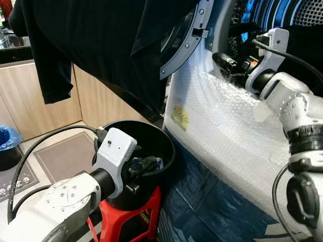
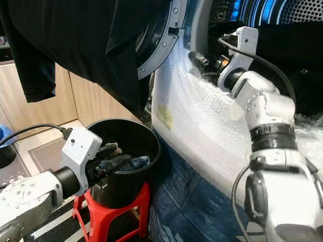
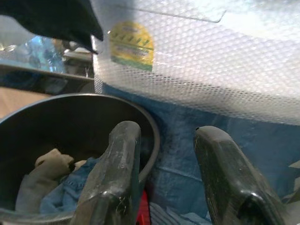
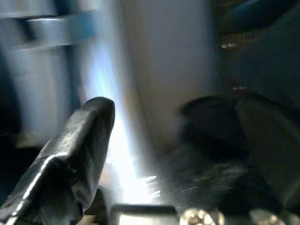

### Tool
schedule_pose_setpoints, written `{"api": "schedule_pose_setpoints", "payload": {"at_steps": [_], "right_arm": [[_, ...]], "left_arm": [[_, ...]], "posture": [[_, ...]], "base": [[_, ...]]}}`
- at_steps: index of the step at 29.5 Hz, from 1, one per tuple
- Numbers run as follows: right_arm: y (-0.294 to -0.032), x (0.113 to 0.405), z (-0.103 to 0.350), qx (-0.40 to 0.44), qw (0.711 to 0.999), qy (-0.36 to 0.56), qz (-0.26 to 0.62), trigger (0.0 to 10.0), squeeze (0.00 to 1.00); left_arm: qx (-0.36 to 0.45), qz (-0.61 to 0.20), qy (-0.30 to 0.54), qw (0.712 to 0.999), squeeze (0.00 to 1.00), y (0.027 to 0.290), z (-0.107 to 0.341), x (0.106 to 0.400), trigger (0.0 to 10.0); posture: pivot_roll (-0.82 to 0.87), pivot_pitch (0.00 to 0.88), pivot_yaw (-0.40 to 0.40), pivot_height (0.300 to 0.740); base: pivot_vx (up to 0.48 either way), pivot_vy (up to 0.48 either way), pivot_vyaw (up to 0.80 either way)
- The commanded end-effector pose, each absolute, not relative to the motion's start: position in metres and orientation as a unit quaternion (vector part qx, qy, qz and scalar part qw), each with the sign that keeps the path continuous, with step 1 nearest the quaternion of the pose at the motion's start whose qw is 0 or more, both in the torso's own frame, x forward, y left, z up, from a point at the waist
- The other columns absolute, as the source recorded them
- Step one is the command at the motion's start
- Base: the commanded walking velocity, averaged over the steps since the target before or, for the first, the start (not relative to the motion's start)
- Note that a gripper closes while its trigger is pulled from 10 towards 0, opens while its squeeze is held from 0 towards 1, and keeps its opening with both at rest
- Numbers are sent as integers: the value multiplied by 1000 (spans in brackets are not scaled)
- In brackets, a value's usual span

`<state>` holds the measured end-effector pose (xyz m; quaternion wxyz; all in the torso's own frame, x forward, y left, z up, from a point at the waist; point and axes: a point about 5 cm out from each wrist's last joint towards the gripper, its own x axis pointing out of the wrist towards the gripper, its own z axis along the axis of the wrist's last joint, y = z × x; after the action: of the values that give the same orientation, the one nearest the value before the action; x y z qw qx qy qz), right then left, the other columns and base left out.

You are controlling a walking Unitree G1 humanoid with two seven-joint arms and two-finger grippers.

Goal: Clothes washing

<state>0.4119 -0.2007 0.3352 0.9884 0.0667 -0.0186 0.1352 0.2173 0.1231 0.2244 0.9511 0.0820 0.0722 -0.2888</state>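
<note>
At two o'clock of the head view stands the washer [image 1: 217, 131], its front wrapped in bubble film, its door [image 1: 184, 45] swung open and its drum mouth [image 2: 282, 12] lit blue. Dark cloth [image 1: 101, 45] hangs from eleven to one o'clock, draped before the door. Below centre, at six o'clock, a black bucket [image 1: 169, 151] sits on a red stool [image 1: 146, 212] and holds the laundry [image 3: 56, 187]: a beige piece and a blue denim-like piece low inside.

Reaching in at the drum's edge, the right pincer [image 1: 227, 63] is at one o'clock; its wrist view is blurred, and I cannot tell whether it is parted or clenched, or whether it carries anything. The left pincer [image 3: 176, 178] hovers at the bucket rim with its fingers released and nothing between them.

I judge the clothes soft, light and limp, likely to sag and trail. Best taken by a bunched fold near the middle of a piece.
</note>
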Motion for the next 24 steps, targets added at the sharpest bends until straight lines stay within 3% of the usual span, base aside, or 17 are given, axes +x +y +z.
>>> {"api": "schedule_pose_setpoints", "payload": {"at_steps": [1,8,13,20,24], "right_arm": [[-223,410,346,64,994,-31,77,10000,0],[-283,394,387,55,987,-78,-128,10000,0],[-305,379,417,57,969,-138,-195,10000,0],[-283,383,429,53,974,-198,-93,10000,0],[-261,387,420,39,974,-221,31,10000,0]], "left_arm": [[84,-292,70,950,0,122,226,212,10000],[80,-287,73,952,0,121,224,209,10000],[79,-285,77,952,0,122,223,207,10000],[80,-264,74,958,0,128,224,211,10000],[86,-240,63,965,0,134,226,219,10000]], "posture": [[109,71,-201,740],[119,57,-217,740],[116,58,-220,740],[107,66,-207,740],[92,59,-191,740]], "base": [[0,0,0],[0,0,0],[0,0,0],[0,0,0],[0,0,0]]}}
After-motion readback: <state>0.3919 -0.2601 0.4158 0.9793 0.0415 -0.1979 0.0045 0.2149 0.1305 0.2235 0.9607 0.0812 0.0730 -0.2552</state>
